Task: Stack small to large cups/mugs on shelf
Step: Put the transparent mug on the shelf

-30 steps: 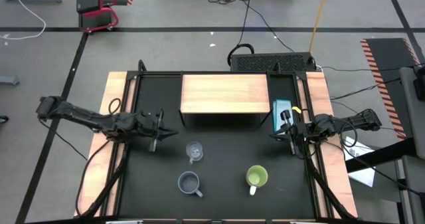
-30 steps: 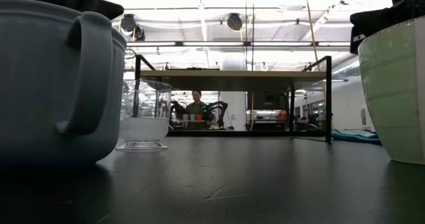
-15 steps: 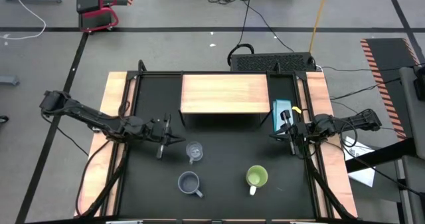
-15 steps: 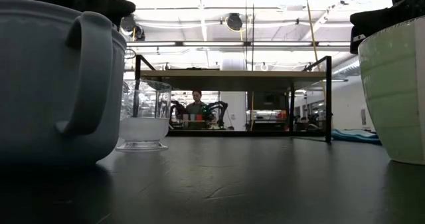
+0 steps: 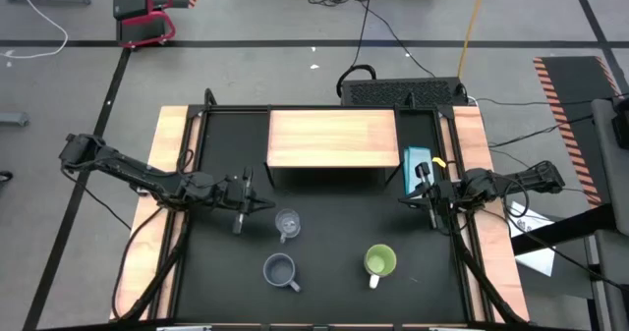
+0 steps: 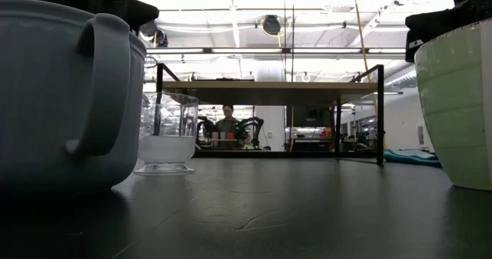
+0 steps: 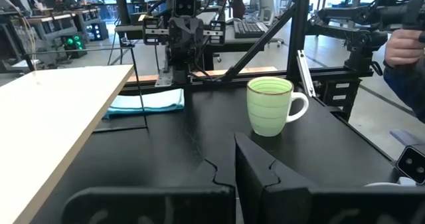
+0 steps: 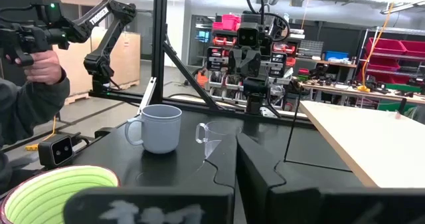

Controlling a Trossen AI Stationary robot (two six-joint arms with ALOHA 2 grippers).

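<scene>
Three vessels stand on the black table top in front of the shelf [image 5: 332, 137]: a small clear glass cup [image 5: 287, 224], a grey-blue mug [image 5: 280, 270] nearer the front, and a lime-green mug with a white handle [image 5: 379, 262] to the right. My left gripper [image 5: 265, 204] is shut and points level, just left of the glass cup and apart from it. In its wrist view the shut fingers [image 7: 236, 164] face the green mug [image 7: 269, 106]. My right gripper [image 5: 406, 202] waits shut at the table's right side, right of the shelf.
A light-blue cloth [image 5: 417, 164] lies on the table right of the shelf. The shelf stands on thin black legs [image 6: 378, 113] with open room under it. Light-wood strips [image 5: 147, 223] run along both table sides. A person's hand [image 8: 40, 64] shows beyond the table.
My left gripper has moved toward the table's right edge and a little toward the near edge, closer to the glass cup, then stopped. It has stayed shut. The cups have not moved.
</scene>
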